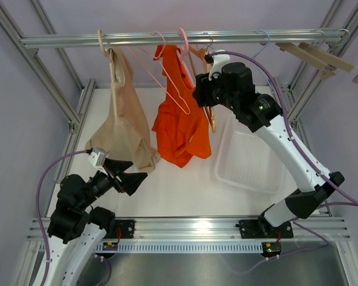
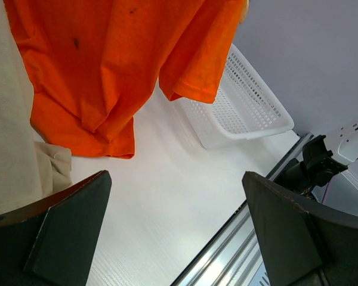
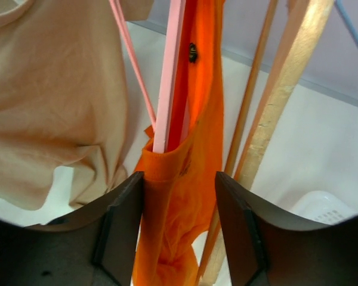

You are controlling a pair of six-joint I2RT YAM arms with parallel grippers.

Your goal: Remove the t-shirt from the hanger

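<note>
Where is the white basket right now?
Top view: the white basket sits on the table, right of centre, just right of the hanging orange t-shirt.

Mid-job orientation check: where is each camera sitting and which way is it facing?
Top external: high behind the bases, looking down at the rail; both arms visible.
Left wrist: low on the left, aimed right towards the white basket; own fingers at the bottom corners.
Right wrist: by the rail, facing the pink hanger; fingers straddle the orange t-shirt.
Shared: all three show the orange t-shirt.

Left arm (image 1: pixel 77 205) folded low near its base, left gripper (image 1: pixel 130 174) tilted up and inward, jaws spread wide, right arm (image 1: pixel 289 146) stretched high and forward, right gripper (image 1: pixel 201 94) raised, jaws parted.
</note>
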